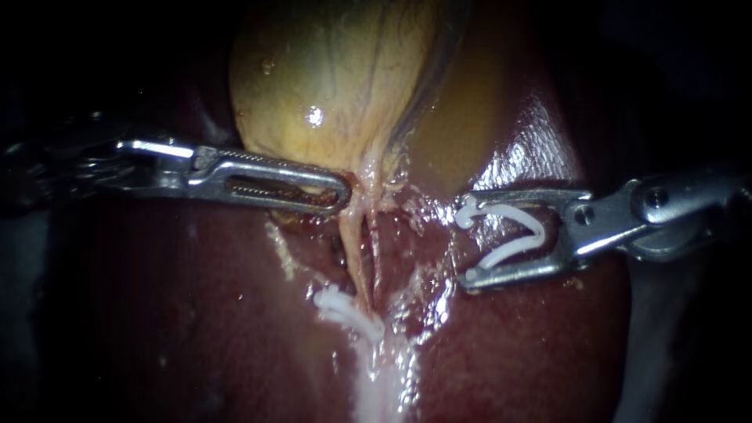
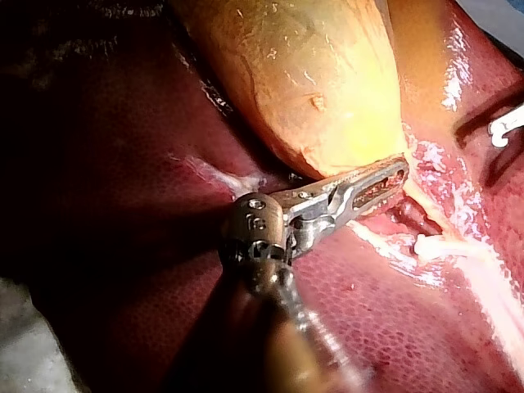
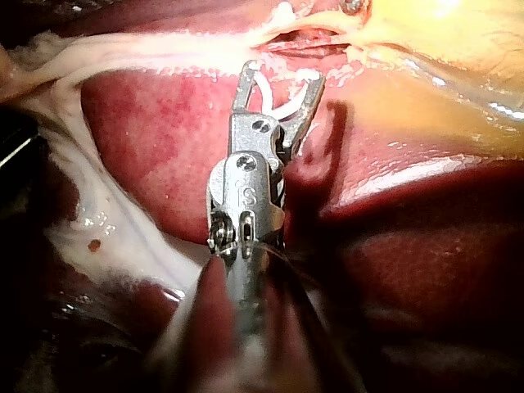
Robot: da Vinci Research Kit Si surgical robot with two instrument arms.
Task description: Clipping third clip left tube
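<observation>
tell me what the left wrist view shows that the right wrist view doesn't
Left wrist view only: the slotted silver left instrument holding the base of the bulging yellow gallbladder, and a closed white plastic clip ahead of it. Right wrist view only: the whole silver right instrument, carrying an open white clip. Both: the dark red liver, the gallbladder, and that open clip, only partly seen in the left wrist view.

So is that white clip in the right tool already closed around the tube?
No, the white clip sits open in the right tool, off to the side of the tube and not touching it.
</observation>
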